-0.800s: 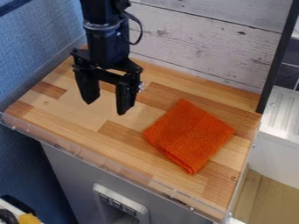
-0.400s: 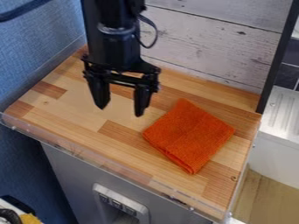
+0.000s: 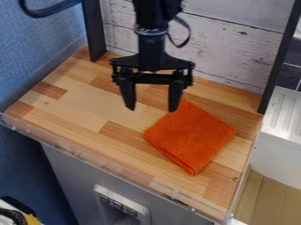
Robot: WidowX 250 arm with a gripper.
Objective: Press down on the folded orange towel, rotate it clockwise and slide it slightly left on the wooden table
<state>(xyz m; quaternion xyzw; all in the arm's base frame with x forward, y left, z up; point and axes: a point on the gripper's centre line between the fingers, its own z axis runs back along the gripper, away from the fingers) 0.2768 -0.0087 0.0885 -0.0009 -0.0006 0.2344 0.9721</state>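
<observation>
Twelve o'clock taken as top of view: the orange cloth [image 3: 190,137] lay flat on the bench [image 3: 76,110], between four and five o'clock from the hand [image 3: 152,109], its nearest corner close by the three-o'clock finger in view; height between them could not be judged. Hand hung with fingers wide apart, one toward nine, one toward three, nothing held. Cloth folded near square, no marked long axis, set cornerwise with corners roughly at twelve, three, six and nine.

Wooden counter [image 3: 79,112], whitewashed plank wall [image 3: 235,52] behind, blue wall [image 3: 35,50] beside
</observation>
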